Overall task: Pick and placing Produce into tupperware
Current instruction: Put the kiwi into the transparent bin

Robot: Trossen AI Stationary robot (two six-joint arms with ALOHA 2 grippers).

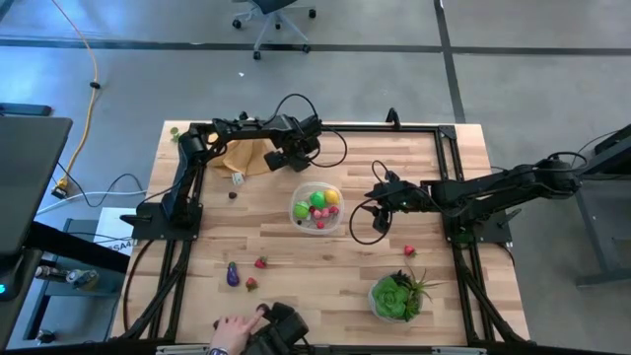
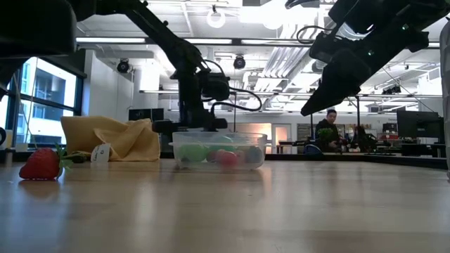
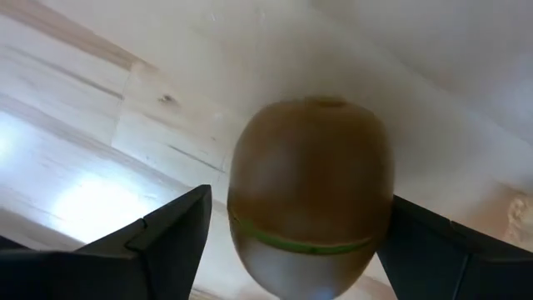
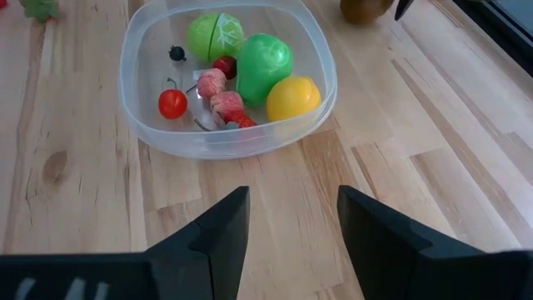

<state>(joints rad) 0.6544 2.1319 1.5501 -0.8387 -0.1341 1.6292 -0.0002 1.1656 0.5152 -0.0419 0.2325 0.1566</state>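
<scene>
Brown oval toy kiwi point(image 3: 310, 196) is sitting between the left gripper's open fingers, needing carrying over the round clear plastic tupperware point(image 1: 301, 194); the right gripper point(image 4: 287, 221) is hovering spread, empty

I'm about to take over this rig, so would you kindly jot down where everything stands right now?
Left gripper: open around the kiwi, above the table beside the tupperware.
Right gripper: open, empty, facing the tupperware from its other side.
Done: limes, lemon and small red pieces already inside.
Left: drop the kiwi in; collect the eggplant and three strawberries on the table.
</scene>
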